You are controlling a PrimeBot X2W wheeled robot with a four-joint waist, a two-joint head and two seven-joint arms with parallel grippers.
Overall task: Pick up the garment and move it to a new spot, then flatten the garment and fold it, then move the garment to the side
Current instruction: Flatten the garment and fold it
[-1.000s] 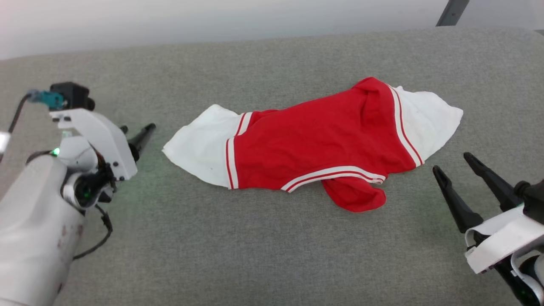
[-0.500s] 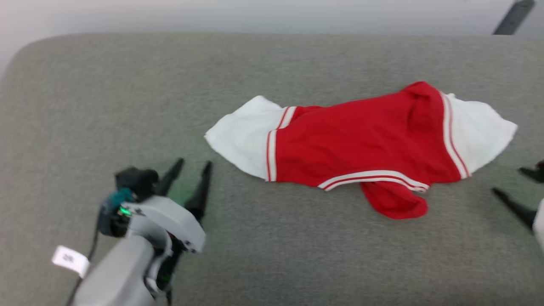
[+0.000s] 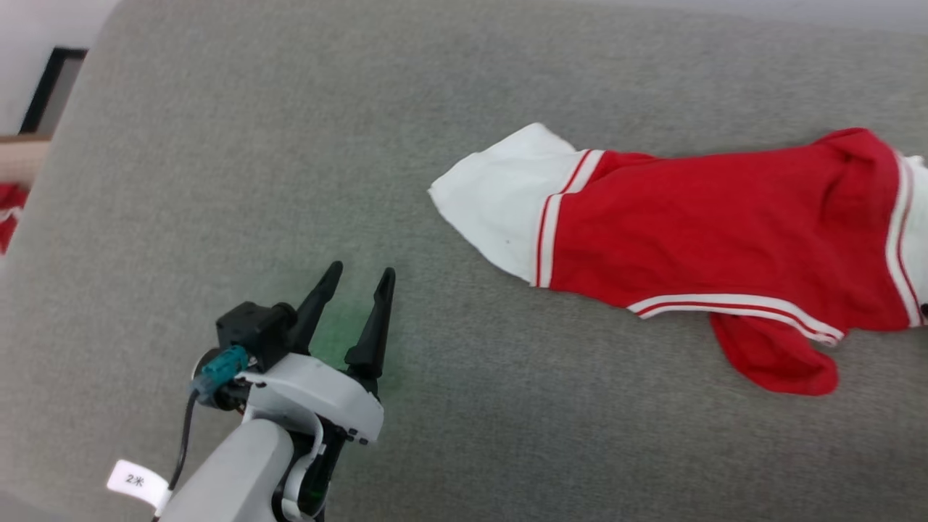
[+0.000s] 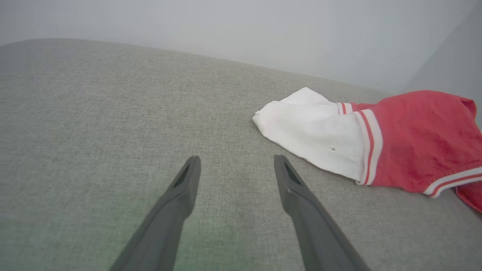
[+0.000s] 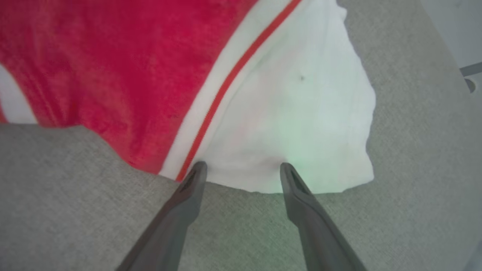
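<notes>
A soft red sports garment (image 3: 710,225) with white end panels and thin red-and-white striped trim lies spread out on a grey woven fabric surface (image 3: 217,145). Its long axis runs across the head view and its right end is cut off by the frame edge. A small red flap sticks out from its near edge. At the lower left of the head view the left gripper (image 3: 361,270) hangs over bare grey fabric, its two long dark fingers set wide apart with nothing between them. The garment's left white panel lies ahead and to the right of those fingertips, apart from them. The left wrist view agrees: both fingers are over plain surface and the white panel is off to the right. A teal connector (image 3: 225,362) and a white tag (image 3: 134,480) sit on the cable by that wrist. In the right wrist view the right gripper (image 5: 243,165) is also spread wide and empty. Its tips are at the near hem of the other white panel, one just beside the red stripe; contact with the cloth cannot be told. A faint green glow falls on the white cloth there.
</notes>
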